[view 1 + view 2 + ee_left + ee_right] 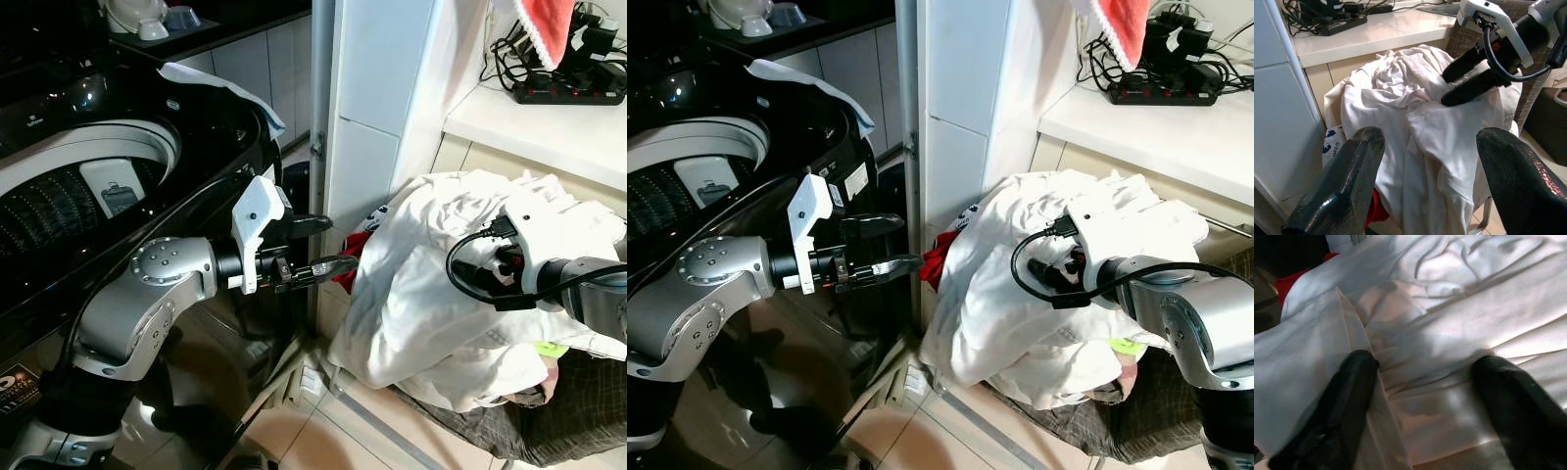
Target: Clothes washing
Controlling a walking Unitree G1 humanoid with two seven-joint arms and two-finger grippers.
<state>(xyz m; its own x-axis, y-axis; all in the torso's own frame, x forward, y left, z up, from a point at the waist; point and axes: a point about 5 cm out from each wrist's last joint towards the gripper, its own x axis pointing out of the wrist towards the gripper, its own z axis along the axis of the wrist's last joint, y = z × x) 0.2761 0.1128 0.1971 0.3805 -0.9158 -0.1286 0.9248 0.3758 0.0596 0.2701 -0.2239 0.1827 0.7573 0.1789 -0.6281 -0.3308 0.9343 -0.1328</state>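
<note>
Laundry (431, 284) heaped in a dark checked basket (568, 411), directly under and ahead of the right pincer (1462, 81), beside the white pillar (377, 88). Mostly one big white garment on top, with a red piece (355, 257) peeking out at the pile's near-pillar side, just ahead of the left pincer (318, 247).

Right pincer spread wide, both fingers (1347, 401) laid on the white cloth, nothing gripped yet. Left pincer likewise released and empty, held in the air between the washing machine (108, 196) and the pile, pointing at the red piece. Open drum (69, 196) well behind the left pincer, on the far side of its arm.

Step in hand, by the look of it: taking a first hold on the white garment. To do it well:

- Press the right fingers down into the cloth before closing, so as to gather a thick fold rather than skim the surface.
- Aim for the raised ridge running between the two fingers in the right wrist view; a ridge gives more to pinch than flat cloth.
- Close fully, then lift slowly, watching for the garment dragging its neighbours or the basket along.
- Keep the left pincer released and near the hanging edge, ready to catch the trailing cloth.
- Mind the black cable (470, 269) looped beside the right pincer; loose cloth could snag on it.

Likely handling: soft, limp, slippery, long enough to trail toward the floor (323, 431) on the way to the drum.
</note>
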